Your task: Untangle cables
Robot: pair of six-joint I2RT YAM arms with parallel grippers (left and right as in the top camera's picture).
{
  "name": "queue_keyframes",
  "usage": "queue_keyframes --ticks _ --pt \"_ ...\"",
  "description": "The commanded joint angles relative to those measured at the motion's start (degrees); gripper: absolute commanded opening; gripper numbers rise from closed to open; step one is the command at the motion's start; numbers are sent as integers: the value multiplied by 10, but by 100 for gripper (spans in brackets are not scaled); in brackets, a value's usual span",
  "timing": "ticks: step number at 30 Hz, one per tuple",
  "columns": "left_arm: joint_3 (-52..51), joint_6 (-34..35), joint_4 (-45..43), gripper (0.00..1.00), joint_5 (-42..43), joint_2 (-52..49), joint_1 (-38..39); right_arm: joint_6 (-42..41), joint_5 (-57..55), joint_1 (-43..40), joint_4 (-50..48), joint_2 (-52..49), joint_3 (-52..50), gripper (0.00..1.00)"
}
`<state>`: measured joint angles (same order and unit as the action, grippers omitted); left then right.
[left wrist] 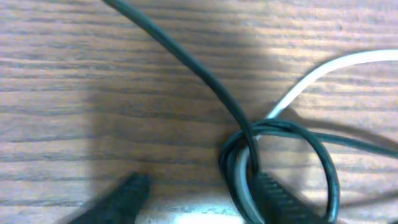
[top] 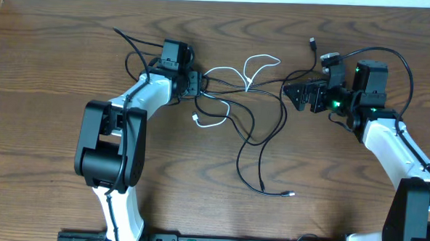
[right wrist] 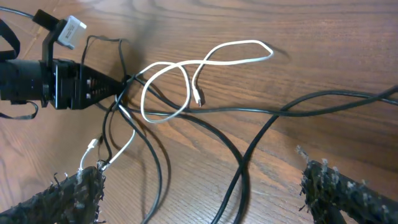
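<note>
The cables lie tangled in mid-table: a white cable [top: 255, 64] looped at the back, and black cables [top: 254, 133] trailing toward the front. My left gripper [top: 200, 85] sits at the tangle's left end. In the left wrist view it [left wrist: 202, 186] is open. A black cable loop [left wrist: 323, 168] and the white cable [left wrist: 323, 68] lie against its right finger [left wrist: 280, 199], while the left finger [left wrist: 127, 196] touches nothing. My right gripper [top: 297, 95] stands wide open right of the tangle. Black cables [right wrist: 323, 102] run between its fingers [right wrist: 202, 186], and the white cable [right wrist: 236, 46] lies beyond.
A white plug end [top: 197, 120] lies in front of the left gripper. Two black plug ends [top: 290, 194] rest near the table's front. The left arm's base stands front left. The right arm [top: 395, 146] runs along the right side.
</note>
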<state>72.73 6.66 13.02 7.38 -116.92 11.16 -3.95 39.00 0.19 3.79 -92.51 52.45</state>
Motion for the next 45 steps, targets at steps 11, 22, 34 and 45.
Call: queue_keyframes --ticks 11,22,34,45 --pt "-12 -17 43 7 6 -16 2 -29 57 7 -7 -1 0 99" --pt "-12 -215 40 7 7 194 13 -103 273 7 -138 -1 0 99" --pt "-12 -236 19 7 7 347 80 -326 181 117 -300 -1 0 95" --pt "-12 -236 19 8 7 346 151 -327 0 182 -273 -1 0 91"
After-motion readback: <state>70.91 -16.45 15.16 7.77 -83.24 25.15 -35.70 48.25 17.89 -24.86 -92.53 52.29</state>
